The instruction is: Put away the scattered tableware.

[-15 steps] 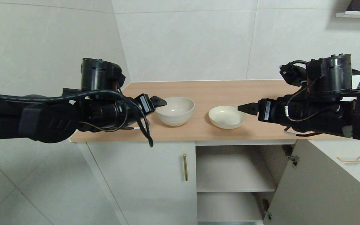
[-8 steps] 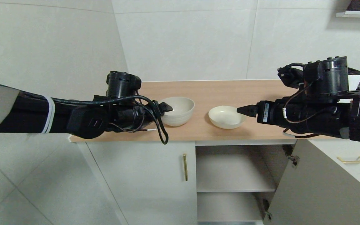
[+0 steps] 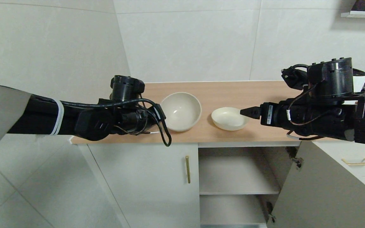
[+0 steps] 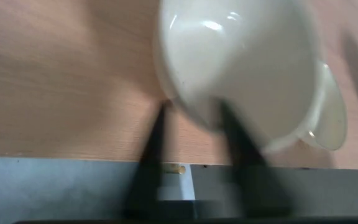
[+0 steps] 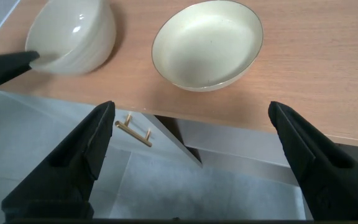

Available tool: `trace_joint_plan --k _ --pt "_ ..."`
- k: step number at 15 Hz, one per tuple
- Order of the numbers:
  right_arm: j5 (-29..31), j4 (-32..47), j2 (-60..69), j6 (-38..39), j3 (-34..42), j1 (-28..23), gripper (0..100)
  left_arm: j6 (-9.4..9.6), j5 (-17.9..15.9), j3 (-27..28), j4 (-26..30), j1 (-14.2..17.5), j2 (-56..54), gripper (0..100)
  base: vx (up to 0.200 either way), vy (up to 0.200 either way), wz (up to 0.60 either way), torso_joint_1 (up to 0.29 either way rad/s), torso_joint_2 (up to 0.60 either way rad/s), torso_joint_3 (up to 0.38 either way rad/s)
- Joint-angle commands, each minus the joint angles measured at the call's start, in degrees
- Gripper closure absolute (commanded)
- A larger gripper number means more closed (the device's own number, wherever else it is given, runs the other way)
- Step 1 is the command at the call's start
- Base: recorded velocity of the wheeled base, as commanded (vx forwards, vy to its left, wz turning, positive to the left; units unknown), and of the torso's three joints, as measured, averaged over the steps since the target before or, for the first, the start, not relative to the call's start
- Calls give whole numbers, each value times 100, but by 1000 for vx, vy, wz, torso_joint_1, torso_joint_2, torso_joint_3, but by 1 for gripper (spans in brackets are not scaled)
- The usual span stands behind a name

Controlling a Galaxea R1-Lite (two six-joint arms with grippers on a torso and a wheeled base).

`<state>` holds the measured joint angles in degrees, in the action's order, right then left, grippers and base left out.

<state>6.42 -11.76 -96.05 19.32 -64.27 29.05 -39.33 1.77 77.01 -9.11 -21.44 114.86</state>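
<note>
Cream deep bowl is in my left gripper, clamped on the near rim with one finger inside and one outside the wall. The bowl is tipped up so its opening faces the head camera. I can't tell whether its lower edge touches the wooden counter. The shallow bowl sits flat on the counter just beside the deep one, not touching it. My right gripper hangs at the shallow bowl's right rim with its fingers spread wide, holding nothing; the right wrist view shows the bowl between and beyond the two fingers. The cupboard below the counter has its right door swung open, and the shelves I can see hold nothing. Progress looks early to me: nothing is put away yet, one bowl is grasped and one is ungrasped. What's left, as I judge it, is to carry the deep bowl down onto a shelf and let go, then grip the shallow bowl and store it too, and maybe close the door.
</note>
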Motion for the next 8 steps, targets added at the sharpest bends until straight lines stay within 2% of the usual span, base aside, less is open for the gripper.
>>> trace_joint_plan --k 1,8 --pt "-1 -1 25 1 -7 4 0 -5 -1 7 -3 0 19 100 0 0 0 0 0 0" --pt "8 43 -160 -7 -182 -5 0 -5 -1 -125 5 9 -412 100 0 0 0 0 0 0"
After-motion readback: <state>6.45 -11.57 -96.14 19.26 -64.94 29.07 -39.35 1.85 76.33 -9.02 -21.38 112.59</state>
